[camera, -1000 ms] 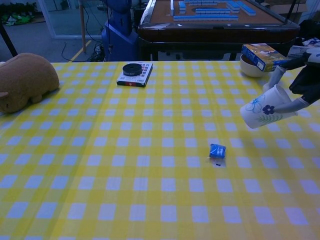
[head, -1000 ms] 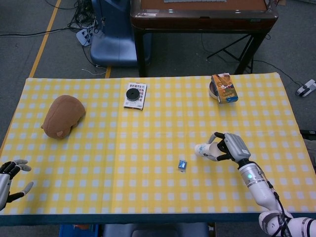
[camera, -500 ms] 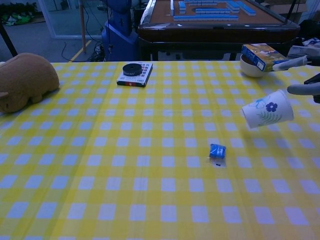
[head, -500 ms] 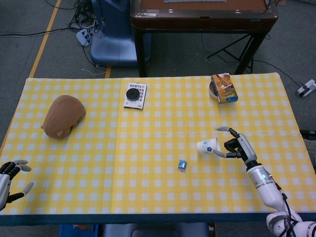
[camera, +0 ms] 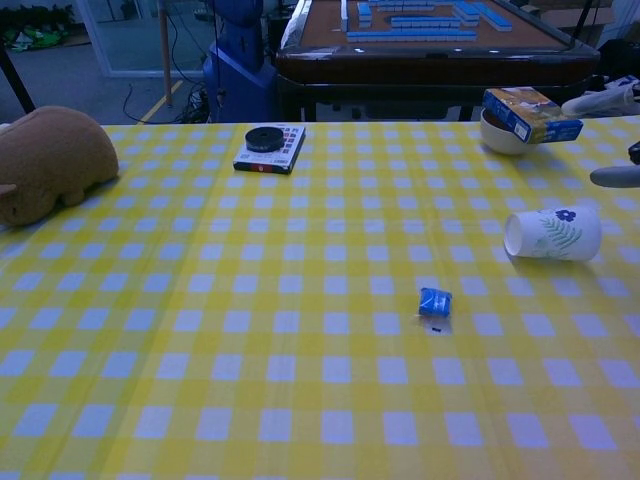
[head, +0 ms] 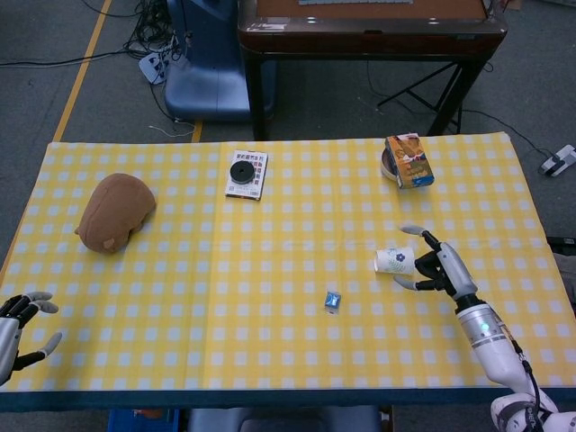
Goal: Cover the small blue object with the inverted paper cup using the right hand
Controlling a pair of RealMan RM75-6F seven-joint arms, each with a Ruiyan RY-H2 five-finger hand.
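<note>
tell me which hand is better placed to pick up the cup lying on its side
Right. The right hand sits open just beside the paper cup, fingers spread toward it. The left hand is at the table's near left corner, across the cloth from both the cup and the small blue object.

Indoor lab or workshop: bare grey floor with loose cables and a power strip [head: 149,65] at eleven o'clock, a mahjong table [camera: 420,40] at twelve o'clock behind the yellow-checked counter [head: 270,270].
</note>
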